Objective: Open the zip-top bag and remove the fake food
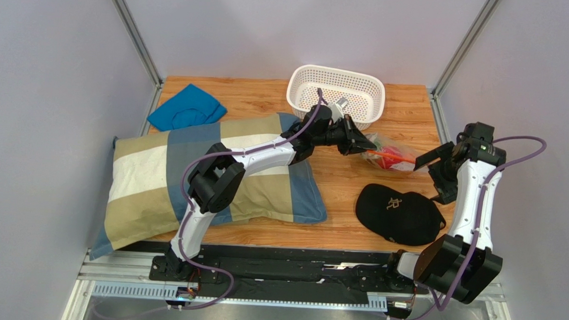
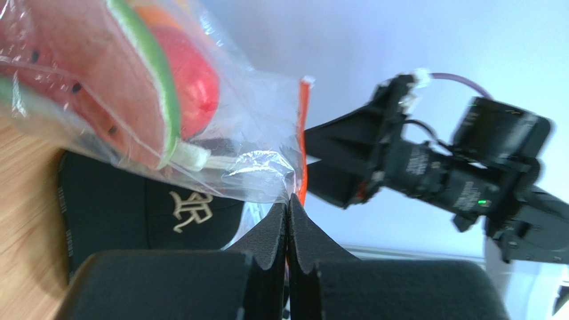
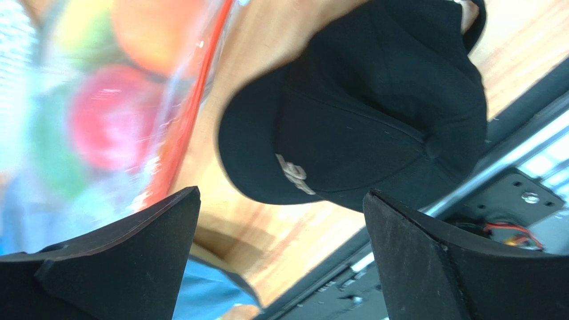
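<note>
The clear zip-top bag with its orange-red zip strip hangs lifted over the table's middle right. My left gripper is shut on the bag's edge by the strip, seen in the left wrist view. Inside show fake food pieces: a watermelon slice and a red fruit. My right gripper is open and empty, just right of the strip's end. In the right wrist view the bag is blurred at upper left, with red and orange pieces inside.
A black cap lies in front of the bag. A white perforated basket stands at the back. A checked pillow covers the left half, with a blue cloth behind it.
</note>
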Controlling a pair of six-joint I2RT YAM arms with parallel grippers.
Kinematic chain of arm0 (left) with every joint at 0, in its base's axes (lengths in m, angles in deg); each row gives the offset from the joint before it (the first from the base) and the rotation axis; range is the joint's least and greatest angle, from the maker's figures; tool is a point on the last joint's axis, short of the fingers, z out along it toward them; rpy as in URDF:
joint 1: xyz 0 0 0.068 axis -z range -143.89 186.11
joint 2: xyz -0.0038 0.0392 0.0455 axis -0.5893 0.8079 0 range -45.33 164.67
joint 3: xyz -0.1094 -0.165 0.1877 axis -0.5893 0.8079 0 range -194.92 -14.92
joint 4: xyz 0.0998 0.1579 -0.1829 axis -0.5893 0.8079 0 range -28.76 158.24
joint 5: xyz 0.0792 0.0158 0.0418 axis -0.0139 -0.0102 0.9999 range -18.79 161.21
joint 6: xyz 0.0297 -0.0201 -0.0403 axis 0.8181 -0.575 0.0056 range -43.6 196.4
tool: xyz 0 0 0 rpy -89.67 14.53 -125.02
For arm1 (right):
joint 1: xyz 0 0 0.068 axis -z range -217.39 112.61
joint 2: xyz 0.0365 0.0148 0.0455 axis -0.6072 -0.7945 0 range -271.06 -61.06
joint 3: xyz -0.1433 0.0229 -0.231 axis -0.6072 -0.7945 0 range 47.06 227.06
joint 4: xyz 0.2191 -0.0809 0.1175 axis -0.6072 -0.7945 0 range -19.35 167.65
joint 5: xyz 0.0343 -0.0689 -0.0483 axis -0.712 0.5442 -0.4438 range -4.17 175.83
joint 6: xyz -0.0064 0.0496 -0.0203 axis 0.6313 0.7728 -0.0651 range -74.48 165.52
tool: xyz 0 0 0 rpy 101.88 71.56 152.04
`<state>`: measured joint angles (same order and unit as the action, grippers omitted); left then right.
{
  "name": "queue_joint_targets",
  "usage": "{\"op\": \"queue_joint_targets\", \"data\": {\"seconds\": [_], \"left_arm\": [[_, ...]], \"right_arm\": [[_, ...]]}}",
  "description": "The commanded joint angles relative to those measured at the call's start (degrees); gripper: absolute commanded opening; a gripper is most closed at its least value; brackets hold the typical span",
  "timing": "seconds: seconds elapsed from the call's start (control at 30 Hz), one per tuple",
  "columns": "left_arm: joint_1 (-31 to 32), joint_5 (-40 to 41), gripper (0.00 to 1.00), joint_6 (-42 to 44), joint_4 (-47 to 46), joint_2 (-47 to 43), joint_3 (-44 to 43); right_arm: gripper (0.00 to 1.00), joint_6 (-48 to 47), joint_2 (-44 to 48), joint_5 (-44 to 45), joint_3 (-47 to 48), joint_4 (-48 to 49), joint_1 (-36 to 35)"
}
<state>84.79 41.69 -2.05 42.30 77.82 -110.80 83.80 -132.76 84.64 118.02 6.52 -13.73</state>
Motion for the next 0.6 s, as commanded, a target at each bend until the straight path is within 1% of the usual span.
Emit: {"op": "queue_joint_targets", "data": {"seconds": [0.0, 0.07, 0.17, 0.33, 0.5, 0.57], "left_arm": [[0.09, 1.39, 0.0, -0.74, -0.66, -4.23, 2.62], [0.01, 1.92, 0.0, 0.23, 0.48, -5.2, 3.41], [-0.35, 1.22, 0.0, 0.85, 1.35, -5.2, 2.8], [-0.26, 0.6, 0.0, 0.94, 1.1, -5.91, 3.5], [-0.26, -0.1, 0.0, 0.85, 0.83, -5.91, 3.41], [-0.35, -0.54, 0.0, 1.64, 1.01, -6.43, 4.02]], "right_arm": [[0.98, 3.37, -0.02, -3.47, 5.5, 0.22, 1.74], [0.98, 5.92, 0.68, -5.04, 7.0, -0.58, 2.35], [0.98, 9.08, 1.83, -4.96, 7.01, 0.81, 2.36], [0.97, 8.3, -1.77, -4.08, 3.23, 4.68, 2.36], [0.96, 9.18, -1.07, -3.38, -0.37, 7.05, 2.35], [0.93, 9.44, -1.24, -2.77, -1.17, 8.9, 2.36]]}}
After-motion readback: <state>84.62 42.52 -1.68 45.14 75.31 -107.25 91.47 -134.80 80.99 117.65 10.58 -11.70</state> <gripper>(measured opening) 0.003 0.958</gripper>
